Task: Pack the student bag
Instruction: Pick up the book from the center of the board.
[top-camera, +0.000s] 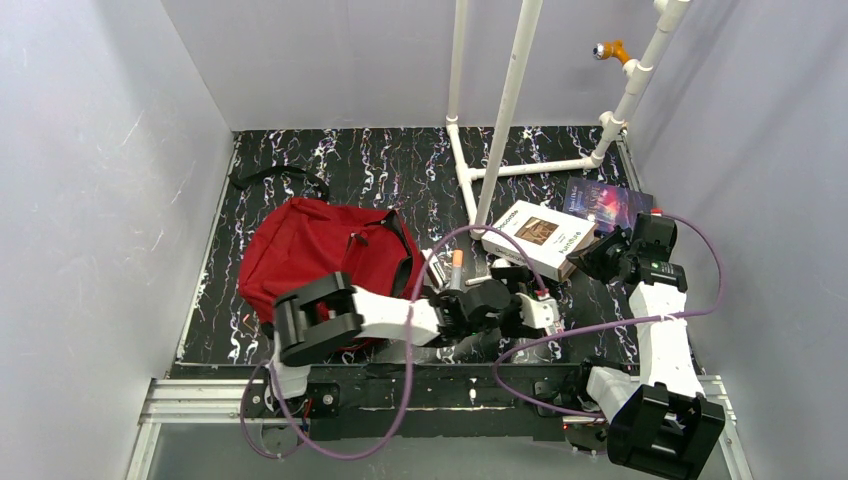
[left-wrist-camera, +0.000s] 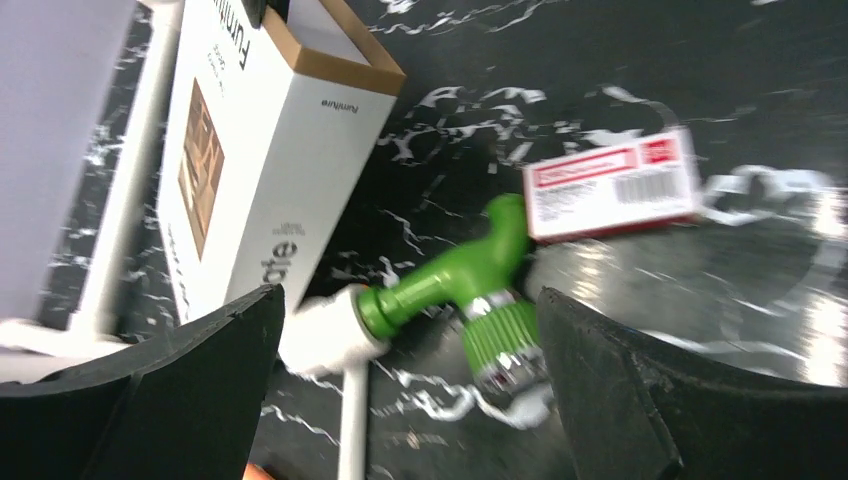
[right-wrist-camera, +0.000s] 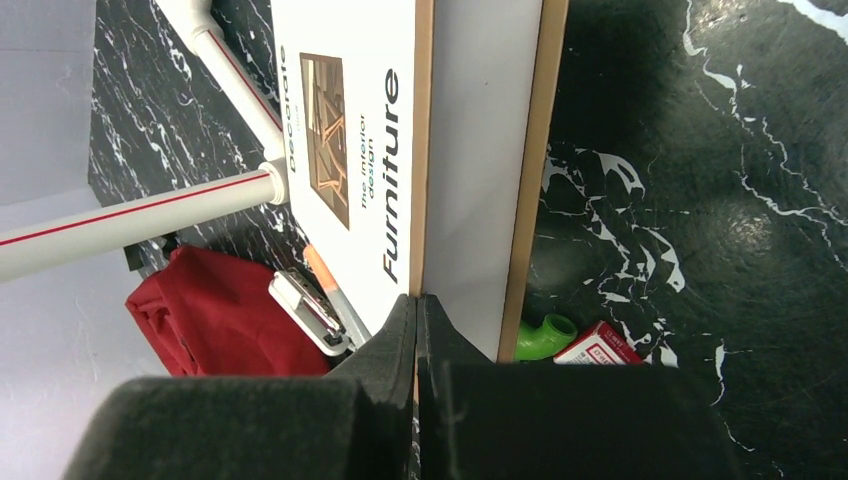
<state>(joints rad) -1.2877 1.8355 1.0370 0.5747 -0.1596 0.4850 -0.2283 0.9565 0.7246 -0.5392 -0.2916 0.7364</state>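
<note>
So the student bag (top-camera: 315, 250) is lying flat on the black marbled table (top-camera: 330, 160), over by the left edge and a bit closer to the near edge than the back. The left gripper (left-wrist-camera: 408, 310) is reaching across near the middle of the near edge, jaws spread wide with nothing held, and a green plastic fitting (left-wrist-camera: 450, 280) sits on the table right between them. A small red-and-white box (left-wrist-camera: 612, 183) is just beside that fitting. The right gripper (right-wrist-camera: 416, 310) is pressed fully closed, its tips right at the edge of the white Furniture book (right-wrist-camera: 350, 130); honestly can't tell if it's pinching the cover. The book is toward the right edge, with a dark book (top-camera: 608, 205) right behind it and a white pipe frame (top-camera: 505, 110) in the back right corner.
</note>
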